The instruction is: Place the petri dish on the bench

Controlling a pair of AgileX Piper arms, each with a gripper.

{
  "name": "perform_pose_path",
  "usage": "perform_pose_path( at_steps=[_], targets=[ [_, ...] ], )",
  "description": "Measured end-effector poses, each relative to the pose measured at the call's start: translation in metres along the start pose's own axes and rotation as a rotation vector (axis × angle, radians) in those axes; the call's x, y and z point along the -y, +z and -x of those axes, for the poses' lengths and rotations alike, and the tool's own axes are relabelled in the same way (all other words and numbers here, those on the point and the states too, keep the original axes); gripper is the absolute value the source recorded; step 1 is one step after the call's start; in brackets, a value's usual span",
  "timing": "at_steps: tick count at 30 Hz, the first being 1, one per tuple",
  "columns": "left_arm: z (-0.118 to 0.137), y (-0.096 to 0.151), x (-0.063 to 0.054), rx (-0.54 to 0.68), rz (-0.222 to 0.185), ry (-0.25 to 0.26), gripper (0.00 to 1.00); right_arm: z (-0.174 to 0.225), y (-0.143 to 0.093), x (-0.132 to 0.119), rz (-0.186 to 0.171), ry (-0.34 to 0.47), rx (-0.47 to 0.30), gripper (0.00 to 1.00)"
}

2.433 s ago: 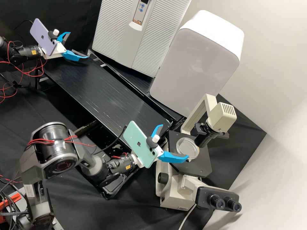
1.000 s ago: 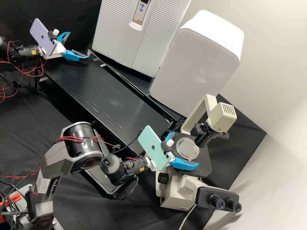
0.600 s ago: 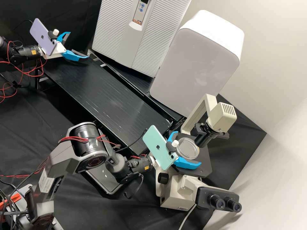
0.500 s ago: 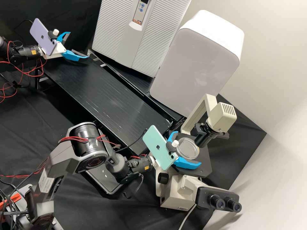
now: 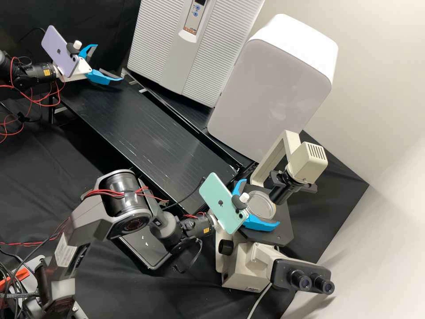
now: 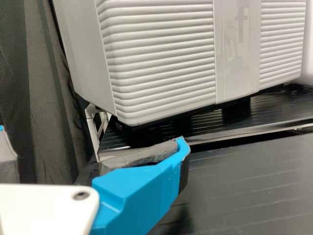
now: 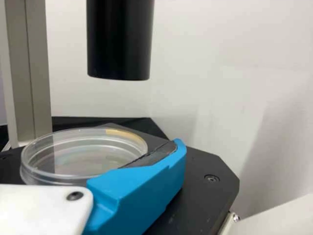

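Right gripper (image 5: 261, 202) closer to petri dish (image 7: 84, 155), perhaps touching, dish unmoved

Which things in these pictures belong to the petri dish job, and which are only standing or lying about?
For the job:
petri dish
microscope stage under it
right gripper

Just there:
black bench
left gripper, open
ribbed grey cabinet
rounded white box
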Motion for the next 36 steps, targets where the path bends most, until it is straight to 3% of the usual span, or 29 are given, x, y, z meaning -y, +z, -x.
perform_pose_path(
  at_steps=[18,36],
  targets=[
    [0.0000,0.0000,0.0000,0.000,0.000,0.000,1.00,-0.0072,0.0015,0.0031,-0.023,-0.017,-0.009,0.00],
    [0.0000,0.0000,0.0000,0.000,0.000,0.000,1.00,-0.0084,0.0014,0.0031,-0.023,-0.017,-0.011,0.00]
  ],
)
